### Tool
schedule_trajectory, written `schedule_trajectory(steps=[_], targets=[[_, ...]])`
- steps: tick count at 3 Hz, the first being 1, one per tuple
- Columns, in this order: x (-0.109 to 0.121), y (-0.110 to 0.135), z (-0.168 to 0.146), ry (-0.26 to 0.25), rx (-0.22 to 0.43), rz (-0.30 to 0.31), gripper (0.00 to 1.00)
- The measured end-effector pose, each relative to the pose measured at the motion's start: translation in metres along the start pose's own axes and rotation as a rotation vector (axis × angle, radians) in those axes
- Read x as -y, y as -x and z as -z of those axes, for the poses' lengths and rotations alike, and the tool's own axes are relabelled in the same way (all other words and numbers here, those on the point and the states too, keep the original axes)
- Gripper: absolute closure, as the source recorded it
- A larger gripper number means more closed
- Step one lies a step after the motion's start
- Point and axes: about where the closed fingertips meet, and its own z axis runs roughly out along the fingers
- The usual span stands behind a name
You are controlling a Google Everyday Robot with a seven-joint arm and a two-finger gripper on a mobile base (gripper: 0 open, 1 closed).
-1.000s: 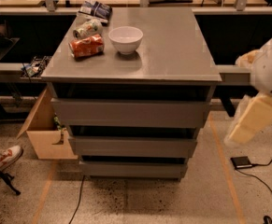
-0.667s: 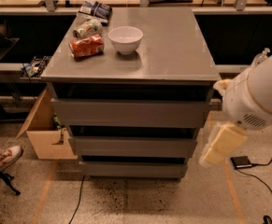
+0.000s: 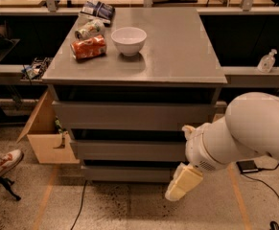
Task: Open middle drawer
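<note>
middle drawer: closed, second front below counter front edge | hand: low, below counter's front right corner, by right end of lowest drawer front | hand opening: open; nothing visibly held

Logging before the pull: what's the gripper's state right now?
Gripper: open; it hangs just below the right end of the middle drawer, with nothing seen in it.
</note>
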Motion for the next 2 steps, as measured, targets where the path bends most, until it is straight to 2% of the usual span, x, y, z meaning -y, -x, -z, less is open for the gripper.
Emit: schedule_trajectory(steps=[1, 2], targets=[[0.0, 0.0, 0.0, 0.0, 0.0, 0.0, 0.0], [0.007, -0.011, -0.035, -0.002, -0.001, 0.001, 0.0]])
